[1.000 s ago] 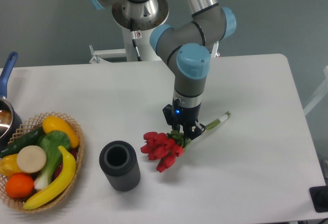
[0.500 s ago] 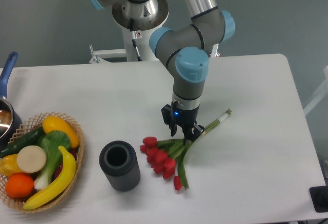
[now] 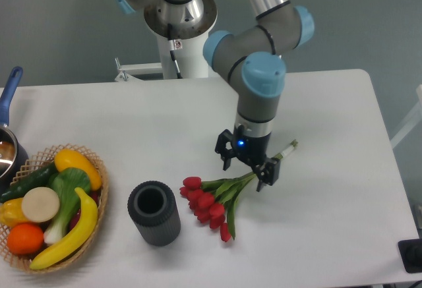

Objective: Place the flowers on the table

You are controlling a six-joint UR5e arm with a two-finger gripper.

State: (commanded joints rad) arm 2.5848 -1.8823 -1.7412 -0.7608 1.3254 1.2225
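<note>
The flowers [image 3: 212, 201], a bunch of red tulip buds with green leaves and pale stems, lie flat on the white table [image 3: 132, 123], buds toward the left front, stems running up right to about the table's middle right. My gripper [image 3: 248, 167] hovers just above the stems with its two fingers spread wide apart, one on each side of the stems, holding nothing.
A dark grey ribbed vase [image 3: 153, 213] stands upright just left of the buds. A wicker basket of toy fruit and vegetables [image 3: 49, 203] sits at the front left. A pot with a blue handle [image 3: 8, 130] is at the left edge.
The gripper opened and let go of the flowers, which dropped and settled flat on the table. The gripper then shifted a little right and its fingers spread wider.
</note>
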